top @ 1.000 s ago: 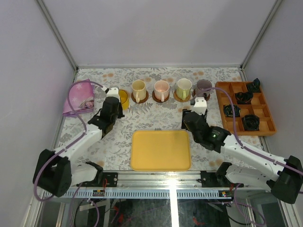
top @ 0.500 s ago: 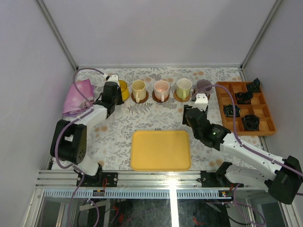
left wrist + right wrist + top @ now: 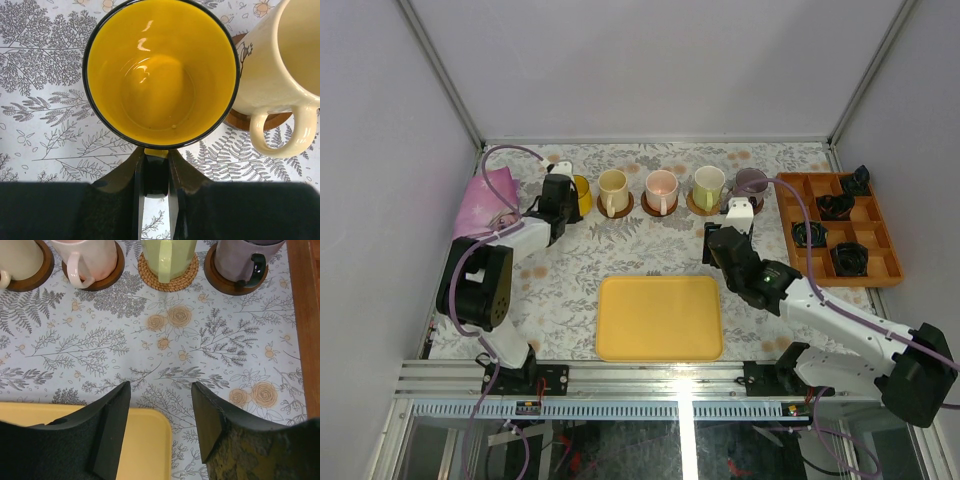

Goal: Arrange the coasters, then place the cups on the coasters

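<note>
My left fingers are pinching the handle of the yellow cup, which stands at the end of the row, just beside the cream cup on its left. The cream cup sits on a dark brown coaster. I cannot tell whether a coaster lies under the yellow cup, because its body hides whatever is beneath it in both the wrist view and the overhead one. That is my first worry: if I let go and the disc below is off-centre or absent, the cup ends on bare desk and the step is not done

Second, the yellow rim looks very close to the cream cup. Any sideways drift toward it as I set down or back away could nudge it off its coaster, perhaps into the pink cup on its other side. Third, my hold is on the handle alone, so the yellow cup may swing or tip if raised. A finger could also snag the handle on release and drag the cup

My right fingers are spread and hold nothing, hovering well apart from the cream cup, nearer to me and to its right. A hasty reach from there could clip the green cup or the purple cup, both further right of the cream cup
</note>
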Motion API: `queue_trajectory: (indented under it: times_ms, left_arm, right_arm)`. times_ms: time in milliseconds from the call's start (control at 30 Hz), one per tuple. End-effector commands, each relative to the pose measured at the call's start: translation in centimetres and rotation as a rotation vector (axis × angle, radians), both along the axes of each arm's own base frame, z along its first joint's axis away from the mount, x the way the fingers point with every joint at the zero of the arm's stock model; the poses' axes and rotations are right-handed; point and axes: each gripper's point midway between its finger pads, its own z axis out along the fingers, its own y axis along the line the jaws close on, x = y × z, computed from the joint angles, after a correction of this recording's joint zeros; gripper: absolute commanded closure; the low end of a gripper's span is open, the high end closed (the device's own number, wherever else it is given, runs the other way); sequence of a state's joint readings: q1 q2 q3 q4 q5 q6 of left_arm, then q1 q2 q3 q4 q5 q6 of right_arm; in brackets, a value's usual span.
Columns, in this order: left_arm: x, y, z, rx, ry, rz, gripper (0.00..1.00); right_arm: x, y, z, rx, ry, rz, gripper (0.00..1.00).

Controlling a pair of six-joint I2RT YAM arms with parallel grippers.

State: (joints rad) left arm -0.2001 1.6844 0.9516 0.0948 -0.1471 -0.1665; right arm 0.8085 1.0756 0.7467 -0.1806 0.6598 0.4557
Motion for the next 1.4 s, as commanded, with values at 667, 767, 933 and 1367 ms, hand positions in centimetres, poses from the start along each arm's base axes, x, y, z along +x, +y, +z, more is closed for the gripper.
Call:
queue_trajectory:
  times_ms: [667, 767, 933, 1367]
  left_arm:
    - [4.5, 1.2, 3.8, -0.014, -0.197, 0.056, 1.00]
    - [4.5, 1.2, 3.8, -0.016, -0.201, 0.058, 1.00]
    - [4.6, 1.4, 4.2, -0.018, -0.212, 0.062, 1.00]
    - [5.0, 1.4, 3.6, -0.028, -0.205, 0.068, 1.00]
  right_arm:
    - [0.7, 1.2, 0.1, 0.038, 0.005, 0.022, 0.45]
    - [0.7, 1.3, -0.2, 0.040, 0.013, 0.026, 0.45]
    - [0.6, 1.9, -0.6, 0.052, 0.029, 0.042, 0.45]
    - [0.7, 2.5, -1.0, 0.064, 0.042, 0.063, 0.47]
